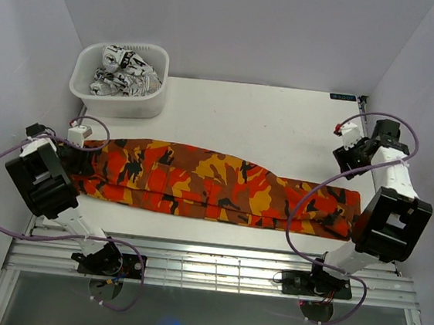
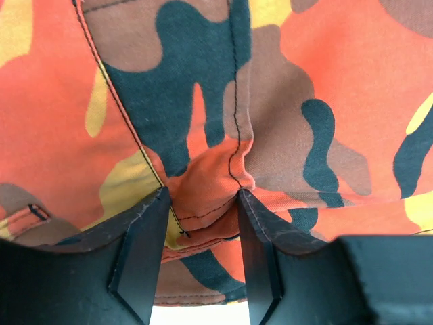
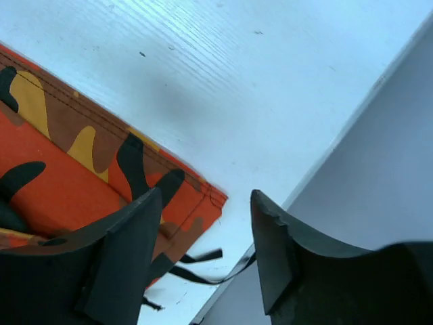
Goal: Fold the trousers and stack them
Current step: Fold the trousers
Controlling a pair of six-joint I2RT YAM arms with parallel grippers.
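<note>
The orange, red and black camouflage trousers (image 1: pixel 215 182) lie flat and stretched across the table, waist to the left, leg hems to the right. My left gripper (image 1: pixel 87 146) is at the waist end. In the left wrist view it (image 2: pixel 202 196) is part open around a bunched fold of the trousers (image 2: pixel 284 101), with cloth pressed against both fingers. My right gripper (image 1: pixel 347 162) is open and empty, raised above the table just beyond the hem. In the right wrist view it (image 3: pixel 205 195) frames the hem corner (image 3: pixel 196 203) and loose black ties (image 3: pixel 203 271).
A white basket (image 1: pixel 122 106) holding black-and-white patterned clothes stands at the back left. The white side wall (image 3: pixel 379 169) is close to the right gripper. A metal rail (image 1: pixel 214 263) runs along the table's near edge by the arm bases.
</note>
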